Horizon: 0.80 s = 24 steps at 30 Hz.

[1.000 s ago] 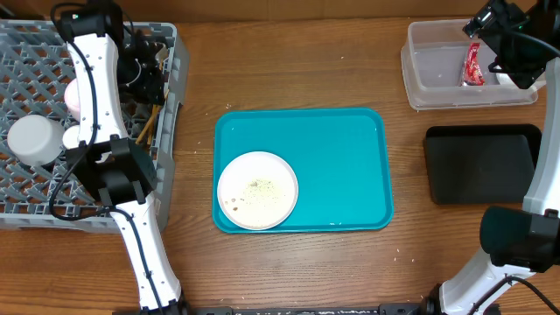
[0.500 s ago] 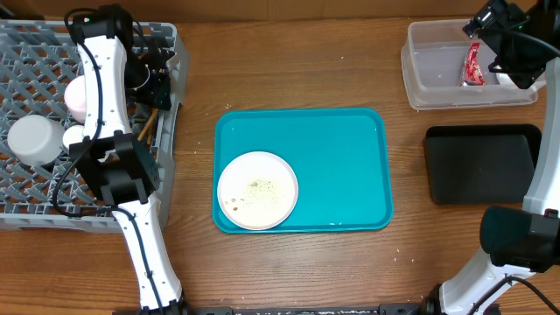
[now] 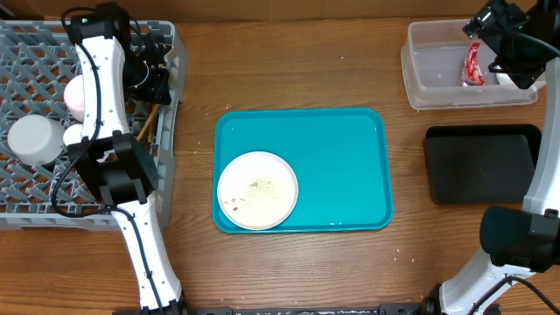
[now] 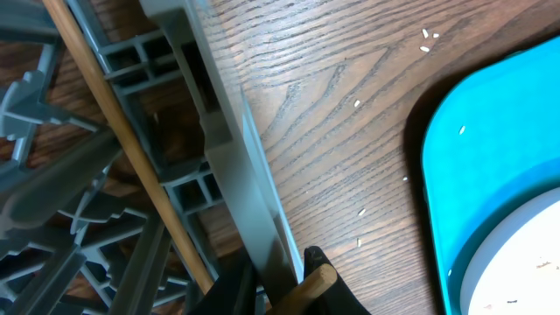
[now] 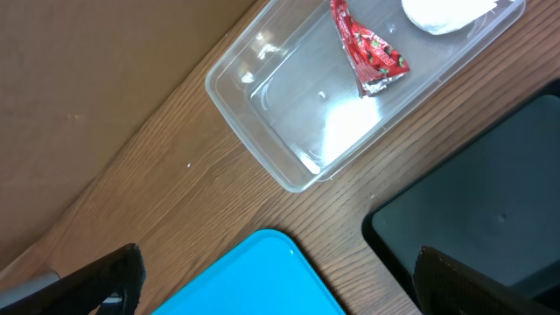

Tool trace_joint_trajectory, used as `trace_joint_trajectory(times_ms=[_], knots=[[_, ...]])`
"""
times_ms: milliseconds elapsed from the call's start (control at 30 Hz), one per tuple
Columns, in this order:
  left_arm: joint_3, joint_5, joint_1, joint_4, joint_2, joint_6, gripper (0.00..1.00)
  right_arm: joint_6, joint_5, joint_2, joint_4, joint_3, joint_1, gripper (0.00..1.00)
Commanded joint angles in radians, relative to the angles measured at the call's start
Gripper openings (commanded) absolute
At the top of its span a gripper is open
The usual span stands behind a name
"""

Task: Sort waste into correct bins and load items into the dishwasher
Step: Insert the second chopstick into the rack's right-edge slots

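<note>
My left gripper [image 3: 150,77] hovers over the right rim of the grey dishwasher rack [image 3: 35,61]. In the left wrist view its fingers [image 4: 328,284] are drawn close on the end of a wooden chopstick [image 4: 311,284], just above the rack wall [image 4: 236,175]. A second chopstick [image 4: 114,131] lies slanted in the lattice. The white plate [image 3: 257,190], flecked with crumbs, sits on the teal tray [image 3: 350,149]. The red wrapper [image 5: 367,48] and white napkin [image 5: 446,10] lie in the clear tub [image 5: 262,131]. My right gripper [image 5: 293,289] hangs open above the tub, holding nothing.
A white cup [image 3: 33,138] and a pale bowl [image 3: 77,96] stand in the rack, partly behind my left arm. The black tray [image 3: 481,162] lies right of the teal tray. Rice crumbs [image 4: 359,103] are scattered on the wood between rack and teal tray.
My left gripper's jaws have drawn together around the chopstick end, and the arm has shifted slightly toward the rack's back edge. The right arm has not moved.
</note>
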<state>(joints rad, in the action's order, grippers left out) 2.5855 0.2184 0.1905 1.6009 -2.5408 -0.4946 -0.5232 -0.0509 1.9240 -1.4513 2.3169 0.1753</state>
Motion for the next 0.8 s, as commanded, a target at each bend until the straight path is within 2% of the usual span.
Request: trace_joint_trajectory(times_ms=[0, 467, 667, 733, 767], knots=[[-0.003, 0.018, 0.006, -0.020, -0.006, -0.005, 0.10, 0.003, 0.009, 0.005, 0.003, -0.002, 0.001, 1.00], [0.112, 0.019, 0.006, 0.026, 0.008, 0.033, 0.07, 0.003, 0.009, 0.005, 0.003, -0.002, 0.001, 1.00], [0.116, 0.019, 0.006, 0.030, 0.007, 0.058, 0.11, 0.003, 0.009, 0.005, 0.003, -0.002, 0.001, 1.00], [0.116, 0.019, 0.006, 0.029, 0.007, 0.071, 0.20, 0.003, 0.009, 0.005, 0.003, -0.002, 0.001, 1.00], [0.116, 0.019, 0.006, 0.029, 0.007, 0.077, 0.22, 0.003, 0.009, 0.005, 0.003, -0.002, 0.001, 1.00]])
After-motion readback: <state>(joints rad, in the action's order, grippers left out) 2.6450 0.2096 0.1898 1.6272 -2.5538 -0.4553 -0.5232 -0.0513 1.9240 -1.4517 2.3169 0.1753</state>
